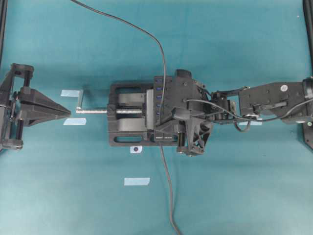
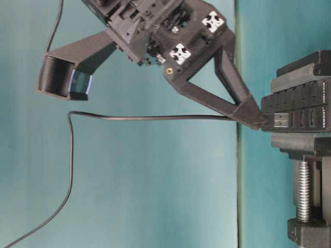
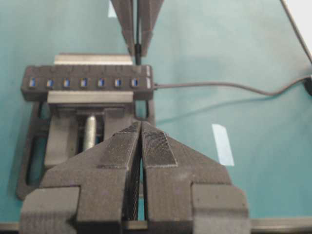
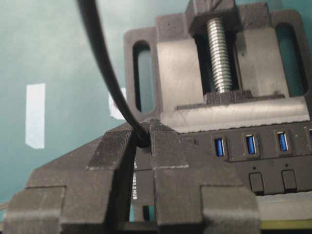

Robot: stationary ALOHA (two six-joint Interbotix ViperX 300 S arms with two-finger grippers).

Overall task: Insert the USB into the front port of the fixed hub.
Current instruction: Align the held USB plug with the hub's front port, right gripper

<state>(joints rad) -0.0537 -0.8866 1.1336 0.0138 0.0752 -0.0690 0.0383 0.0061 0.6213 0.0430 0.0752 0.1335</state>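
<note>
Because the USB [image 2: 280, 120] is a tiny rigid plug on a long limp cable [image 2: 155, 118], I judge it light but awkward: the cable will sag and tug sideways, so the hold belongs right behind the plug, where it is stiff. My right end effector [image 4: 144, 139] is clamped there now, fingers pinched together on the cable at the plug's back, as my right wrist view shows. From table level the plug's metal tip sits short of the end port of the hub [image 2: 300, 111], still fully out. The hub is gripped in the vise [image 1: 128, 115] on the desk [image 1: 234, 196], so it should not shift under a push. My left end effector [image 3: 141, 129] rests well apart, fingers together and empty.
</note>
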